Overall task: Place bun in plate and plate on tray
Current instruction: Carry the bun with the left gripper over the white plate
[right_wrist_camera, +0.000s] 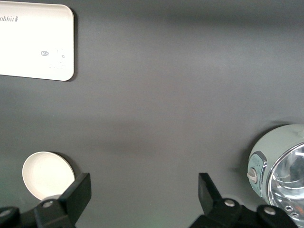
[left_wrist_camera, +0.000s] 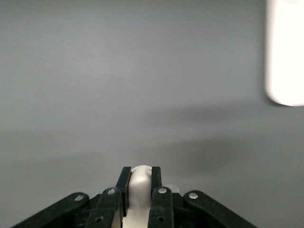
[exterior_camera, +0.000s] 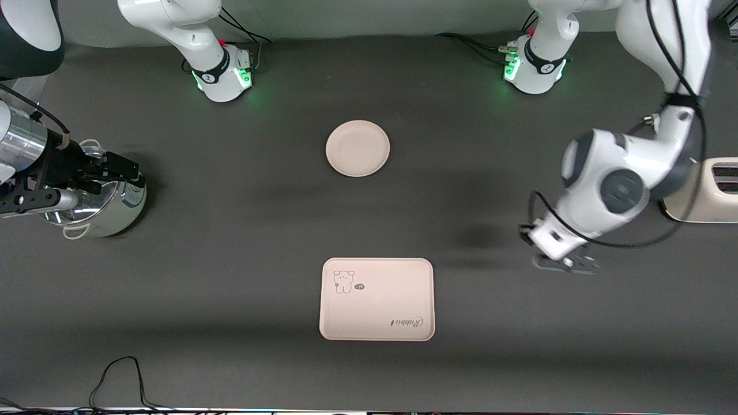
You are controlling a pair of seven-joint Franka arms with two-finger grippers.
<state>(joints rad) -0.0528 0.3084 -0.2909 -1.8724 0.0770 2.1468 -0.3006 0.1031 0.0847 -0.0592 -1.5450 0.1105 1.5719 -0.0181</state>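
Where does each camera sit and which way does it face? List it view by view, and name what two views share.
Front view: high across the table, facing both bases; plate, tray, both arms.
Left wrist view: on the left arm, looking down at the mat; left claw shut on the bun.
Right wrist view: on the right arm beside the pale green pot; open right claw.
Shared: the front and right wrist views both show plate, tray and pot.
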